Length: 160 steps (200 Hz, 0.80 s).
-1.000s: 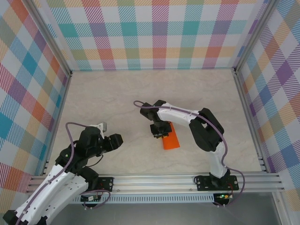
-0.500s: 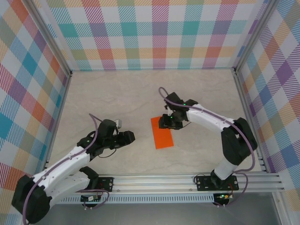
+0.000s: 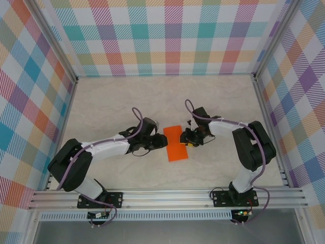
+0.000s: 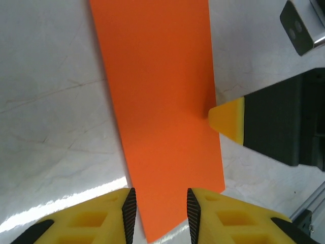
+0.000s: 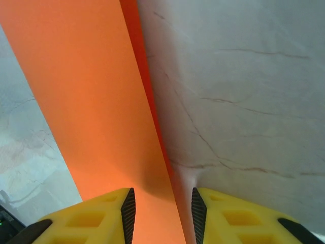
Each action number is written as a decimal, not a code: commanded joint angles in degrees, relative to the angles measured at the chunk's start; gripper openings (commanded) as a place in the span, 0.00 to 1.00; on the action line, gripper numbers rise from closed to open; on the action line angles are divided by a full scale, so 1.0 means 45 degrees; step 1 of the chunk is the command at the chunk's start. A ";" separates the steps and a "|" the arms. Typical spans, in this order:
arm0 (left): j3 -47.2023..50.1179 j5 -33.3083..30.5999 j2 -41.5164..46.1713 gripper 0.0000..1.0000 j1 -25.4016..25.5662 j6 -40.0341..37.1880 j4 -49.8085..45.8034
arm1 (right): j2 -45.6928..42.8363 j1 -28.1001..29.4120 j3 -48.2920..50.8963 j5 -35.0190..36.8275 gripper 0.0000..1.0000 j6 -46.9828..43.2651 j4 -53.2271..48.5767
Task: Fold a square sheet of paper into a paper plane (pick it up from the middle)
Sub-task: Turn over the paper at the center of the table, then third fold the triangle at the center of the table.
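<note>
Finding 1: position of the work item. The sheet of paper (image 3: 176, 146) lies flat on the pale marbled table (image 3: 117, 107), near the middle and between the two arms. From above it reads as a narrow upright rectangle rather than a square. The right wrist view shows a darker orange strip along one long edge (a second layer, by the look of it).

Finding 2: left gripper (image 3: 161, 142). It sits low at the sheet's left side. In the left wrist view its yellow fingers (image 4: 96, 221) stand apart with a clear gap, and the near end of the sheet runs into that gap. The jaws are spread and nothing is pinched.

Finding 3: right gripper (image 3: 186, 139). It sits at the sheet's right side, opposite the left one. In the right wrist view its fingers (image 5: 238, 218) are likewise parted, with the sheet's long edge and a sliver of bare table showing between them. The jaws are spread and nothing is clamped. In the left wrist view one yellow fingertip (image 4: 228, 120) of this gripper touches the sheet's far long edge.

Finding 4: whether any finger presses the sheet down onto the table cannot be told.
</note>
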State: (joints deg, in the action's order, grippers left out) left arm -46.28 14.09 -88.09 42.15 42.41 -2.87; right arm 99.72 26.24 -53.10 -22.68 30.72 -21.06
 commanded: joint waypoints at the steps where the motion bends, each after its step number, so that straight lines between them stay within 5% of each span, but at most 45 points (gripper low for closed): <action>1: -0.0611 0.0134 -0.0594 0.33 0.0140 -0.0050 0.0349 | 0.0142 -0.0064 0.0418 -0.1084 0.34 -0.0207 0.0945; 97: -0.1303 -0.0027 -0.1617 0.31 0.0761 -0.0876 0.0130 | -0.0989 -0.0064 0.2004 -0.2033 0.23 0.0873 0.2345; 160: -0.0910 -0.2284 -0.0533 0.46 0.2571 -0.2900 -0.1188 | -0.0484 -0.0556 0.0869 -0.2382 0.22 0.0238 0.1659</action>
State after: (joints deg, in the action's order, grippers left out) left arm -50.72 10.07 -94.87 50.41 35.44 -4.40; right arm 96.71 24.58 -46.83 -30.13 33.50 -12.69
